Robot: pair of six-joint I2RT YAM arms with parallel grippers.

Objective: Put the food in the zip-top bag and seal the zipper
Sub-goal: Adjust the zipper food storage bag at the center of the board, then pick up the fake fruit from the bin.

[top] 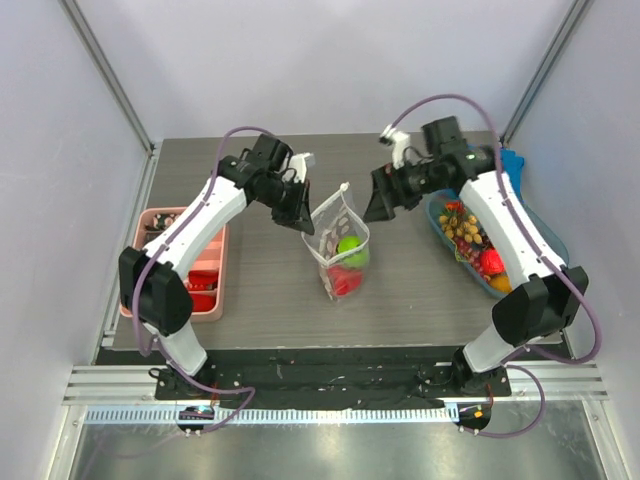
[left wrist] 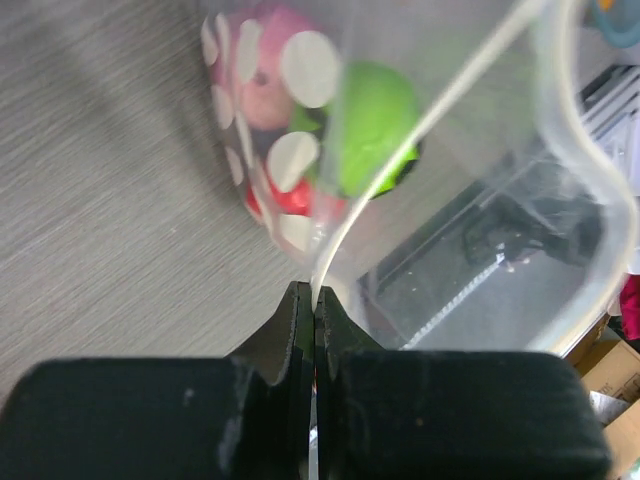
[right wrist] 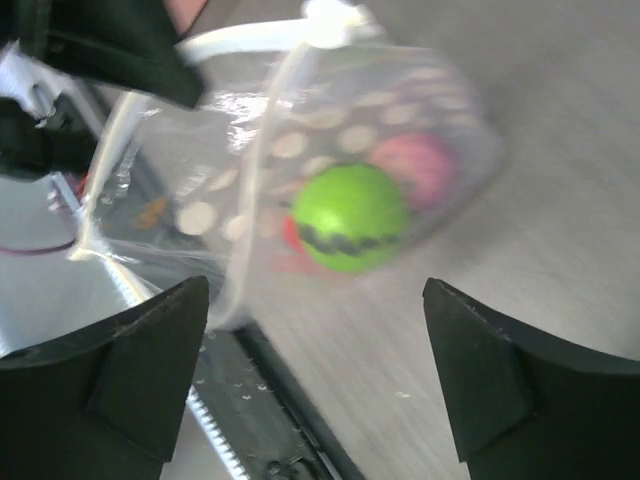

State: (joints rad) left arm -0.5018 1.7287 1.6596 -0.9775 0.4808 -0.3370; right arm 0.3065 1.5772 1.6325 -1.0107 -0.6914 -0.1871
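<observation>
blue tub (top: 437,222) right of zip-top bag (top: 338,255), food (top: 463,226) left in it. left gripper (top: 299,216) pinches bag's left rim; right gripper (top: 379,205) just right, spread wide, empty. green piece (top: 349,247) bagged. zipper (right wrist: 255,38) unsealed: lift rim taut so the mouth gapes.

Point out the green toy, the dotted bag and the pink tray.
green toy (right wrist: 352,215), right wrist view, its middle
dotted bag (top: 335,222), top view, upper clear wall
pink tray (top: 160,211), top view, far rim
</observation>
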